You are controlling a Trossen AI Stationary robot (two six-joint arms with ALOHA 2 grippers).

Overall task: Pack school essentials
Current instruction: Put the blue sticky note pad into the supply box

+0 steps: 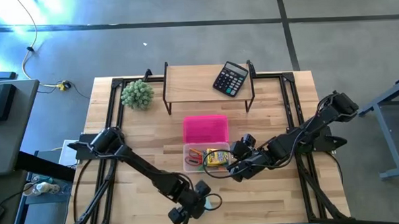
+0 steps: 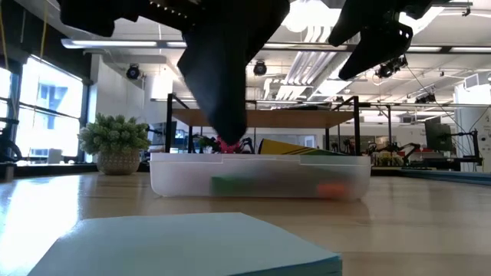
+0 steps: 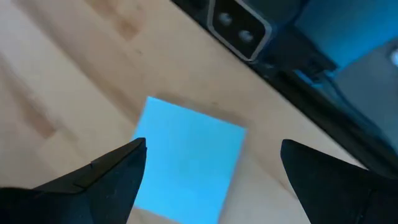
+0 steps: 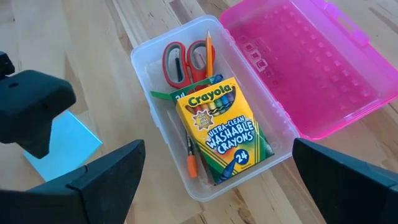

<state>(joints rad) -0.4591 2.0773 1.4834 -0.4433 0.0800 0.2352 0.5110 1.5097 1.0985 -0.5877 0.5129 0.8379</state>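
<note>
A clear pencil box point(image 4: 186, 180) stands with its pink lid point(image 4: 311, 68) open flat behind it. Inside lie the red-handled scissors point(image 4: 183, 59), the yellow-green crayon box point(image 4: 221, 130), a wooden pencil point(image 4: 209, 53), an orange pencil point(image 4: 193, 165) and a green piece point(image 4: 163, 94). My right gripper point(image 4: 219, 149) hovers open above the box. The light-blue note pad point(image 3: 186, 162) lies flat on the table near its near edge. My left gripper point(image 3: 212, 149) is open above the pad, one finger on either side, touching nothing.
A wooden shelf riser point(image 1: 198, 78) at the far side carries the black calculator point(image 1: 230, 78). The green ball-shaped plant point(image 1: 137, 94) stands to its left. Bare wood lies left and right of the box. The near table edge and a camera mount point(image 3: 239, 28) are close to the pad.
</note>
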